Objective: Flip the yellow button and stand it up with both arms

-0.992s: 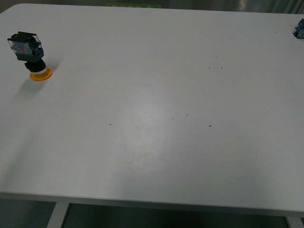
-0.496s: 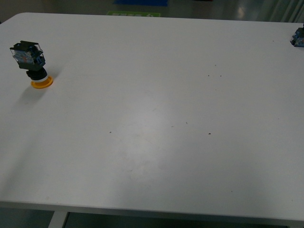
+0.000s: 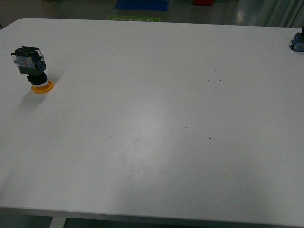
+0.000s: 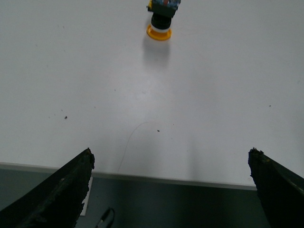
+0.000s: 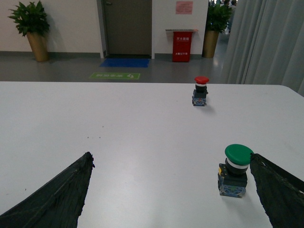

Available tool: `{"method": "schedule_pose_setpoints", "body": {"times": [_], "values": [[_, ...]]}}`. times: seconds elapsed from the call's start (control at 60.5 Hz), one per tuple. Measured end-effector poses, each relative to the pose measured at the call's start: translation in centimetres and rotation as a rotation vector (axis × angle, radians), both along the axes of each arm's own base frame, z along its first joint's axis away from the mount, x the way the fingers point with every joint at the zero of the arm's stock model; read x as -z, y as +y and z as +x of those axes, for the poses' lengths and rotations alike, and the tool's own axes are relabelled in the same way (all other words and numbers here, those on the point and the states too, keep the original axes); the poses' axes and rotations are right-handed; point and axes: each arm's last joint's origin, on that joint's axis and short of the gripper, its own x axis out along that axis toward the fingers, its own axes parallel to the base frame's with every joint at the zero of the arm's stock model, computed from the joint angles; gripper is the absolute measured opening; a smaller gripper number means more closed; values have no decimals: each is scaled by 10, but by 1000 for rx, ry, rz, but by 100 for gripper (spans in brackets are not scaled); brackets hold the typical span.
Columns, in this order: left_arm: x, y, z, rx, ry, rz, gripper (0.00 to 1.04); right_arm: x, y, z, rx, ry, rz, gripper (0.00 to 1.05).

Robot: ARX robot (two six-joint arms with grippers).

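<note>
Two claws, both spread wide and holding nothing, mark the start of the job: my left claw (image 4: 171, 153) looks across the smooth white table (image 3: 156, 109) toward the yellow button (image 3: 32, 71), a small push-button switch with a round orange-yellow cap, black collar and boxy black-and-clear contact block showing blue inside. It stands upside down near the table's left edge, cap flat on the surface and block uppermost, leaning a little, well apart from my left claw; neither arm appears in the front view. My right claw (image 5: 171, 156) faces elsewhere, toward a green-capped push-button (image 5: 235, 173) standing near it and a red-capped push-button (image 5: 201, 90) farther off, both cap-up and neither my concern. A small blue-black block (image 3: 298, 42) sits at the table's right edge in the front view, too cut off to identify. The step in hand, as I judge it, is the reach, and the left arm is the one lined up for it. To do it well I would come in low with jaws wide, centre them on the boxy block rather than the round collar, since flat sides should give a surer hold, and close gently so the top-heavy piece does not topple or skid on its cap. Turning it over likely calls for the right claw to cross the table and take the cap end, so I would leave that end clear.
</note>
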Motion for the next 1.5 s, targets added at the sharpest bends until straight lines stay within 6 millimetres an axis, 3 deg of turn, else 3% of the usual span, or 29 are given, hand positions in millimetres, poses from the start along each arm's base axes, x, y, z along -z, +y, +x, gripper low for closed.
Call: {"method": "schedule_pose_setpoints", "body": {"times": [0.132,0.298,0.562,0.628,0.761,1.009,1.505], "values": [[-25,12,12,36,-33,-38,98,0,0,0,0,0,0,97],[-53,33,41,51,-60,55,98,0,0,0,0,0,0,97],[-74,56,120,131,23,98,98,0,0,0,0,0,0,97],[-78,56,148,167,33,92,98,0,0,0,0,0,0,97],[-73,51,180,181,60,90,98,0,0,0,0,0,0,97],[-50,38,220,213,158,53,98,0,0,0,0,0,0,97],[-32,26,255,245,259,27,98,0,0,0,0,0,0,97]]}}
